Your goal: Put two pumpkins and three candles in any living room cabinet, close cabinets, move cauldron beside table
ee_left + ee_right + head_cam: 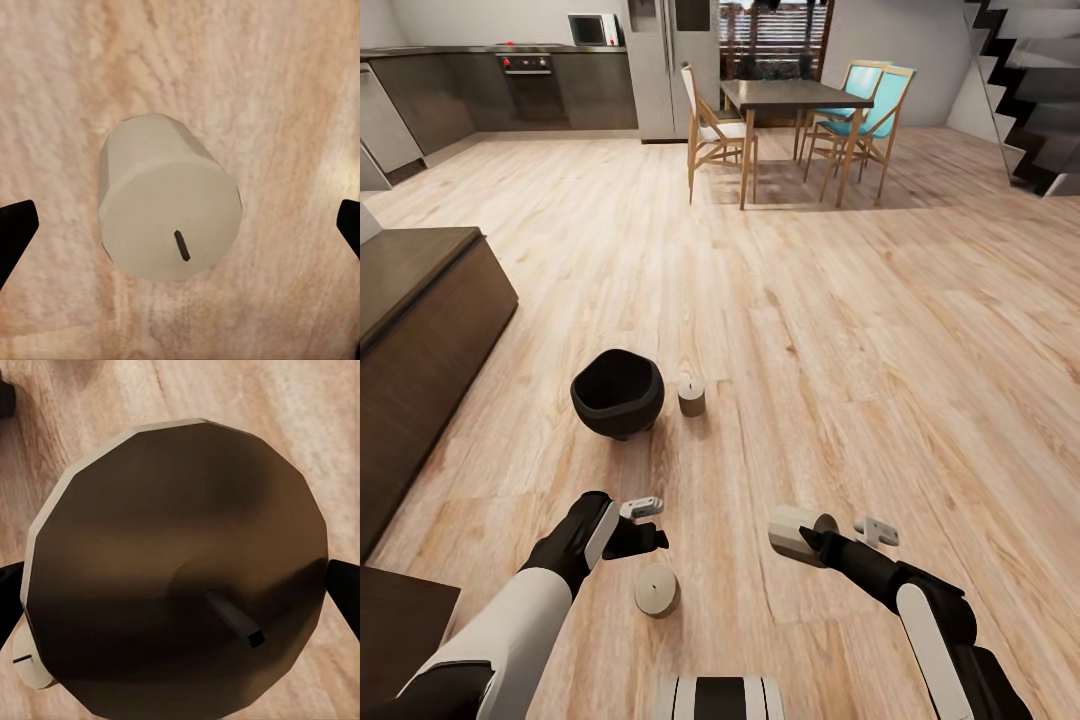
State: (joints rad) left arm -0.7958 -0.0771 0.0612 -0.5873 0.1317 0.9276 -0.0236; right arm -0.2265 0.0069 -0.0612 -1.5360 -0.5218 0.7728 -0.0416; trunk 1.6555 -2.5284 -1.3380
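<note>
Left claw (643, 522) stands wide and empty, directly above an upright candle on the floor (657, 590), wick axis vertical between the fingers. Right claw (830, 535) grips a second candle (792, 531). A third candle (691, 396) stands beside the cauldron (617, 393), farther ahead near the cabinet (420, 330).

The floor (840, 330) is pale honey wood with streaky grain. The cauldron (617, 393) is matte black, the cabinet (420, 330) dark brown. All three candles (691, 397) are cream-beige with dark wicks (one candle top (180, 570) looks shadowed brown). Two chairs (875, 105) have turquoise seats.
</note>
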